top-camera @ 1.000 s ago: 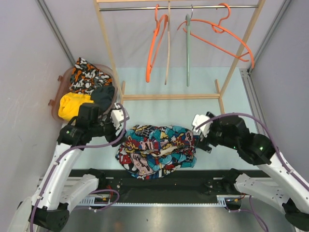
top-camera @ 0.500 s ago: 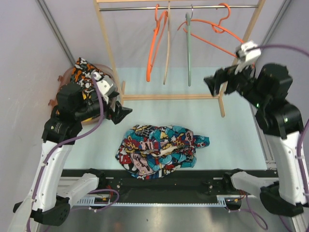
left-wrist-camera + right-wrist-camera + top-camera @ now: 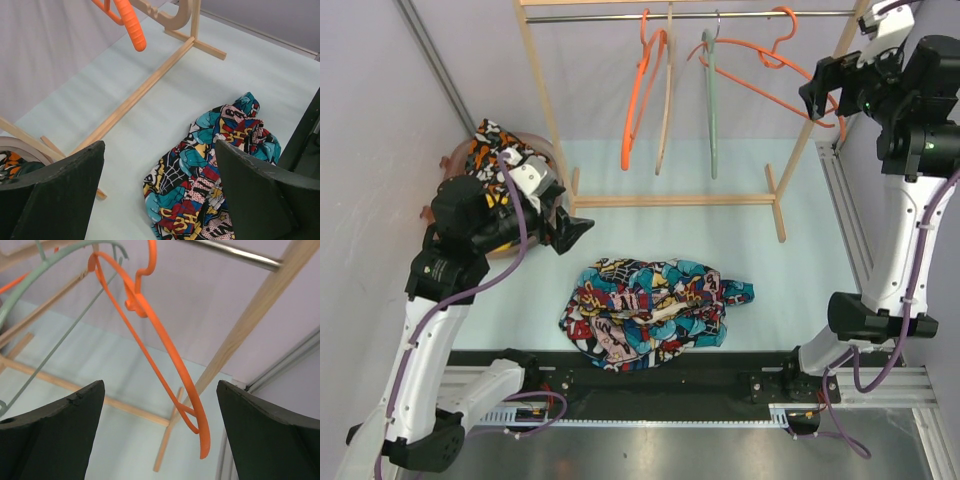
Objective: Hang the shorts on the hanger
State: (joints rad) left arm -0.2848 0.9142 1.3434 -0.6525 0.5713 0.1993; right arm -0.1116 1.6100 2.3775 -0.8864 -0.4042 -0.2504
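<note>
Though outside right-wrist view, shorts (image 3: 650, 315) overhead-visible.

Bright even light, soft shadows, sharp focus.

shorts (image 3: 655, 310) on table (image 3: 800, 260), hanger (image 3: 135, 302) on rail (image 3: 590, 16) behind

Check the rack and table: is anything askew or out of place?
The wide orange hanger hangs tilted on the rail, one arm dipping low. The shorts lie in a crumpled heap on the table.
</note>
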